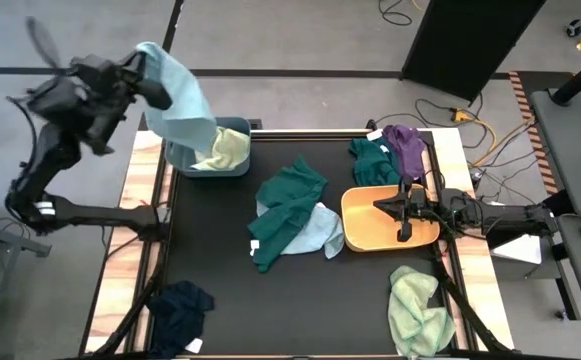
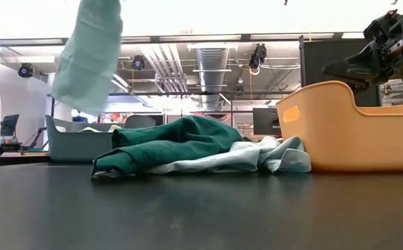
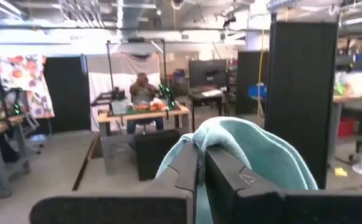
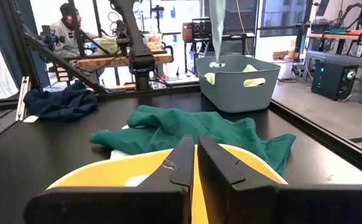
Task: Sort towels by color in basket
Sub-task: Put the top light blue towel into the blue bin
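Observation:
My left gripper [image 1: 148, 75] is raised high above the table's far left corner, shut on a light blue towel [image 1: 178, 100] that hangs over the grey basket [image 1: 238, 128]. A pale green towel [image 1: 226, 150] lies in that basket. My right gripper [image 1: 402, 212] hovers shut over the yellow basket [image 1: 365, 225], touching nothing. At mid-table a dark teal-green towel [image 1: 290, 205] lies partly on another light blue towel [image 1: 322, 230]. A teal-green towel [image 1: 373, 160] and a purple one [image 1: 406, 145] lie beyond the yellow basket, a pale green one [image 1: 416, 310] near right, a navy one [image 1: 182, 310] near left. My left gripper pinches the light blue towel at its upper part [image 3: 221, 138] between the two fingers; the cloth bulges over the fingertips in a fold. The towel is lifted clear and hangs slack below the gripper, its lower end [image 2: 83, 104] just above the grey basket.
The black mat [image 1: 220, 250] shows bare between the middle pile and the near towels. Wooden strips [image 1: 140, 200] edge the table at left and right. Cables [image 1: 490, 130] lie on the floor beyond the right side. A person sits at a bench [image 3: 144, 93] far behind.

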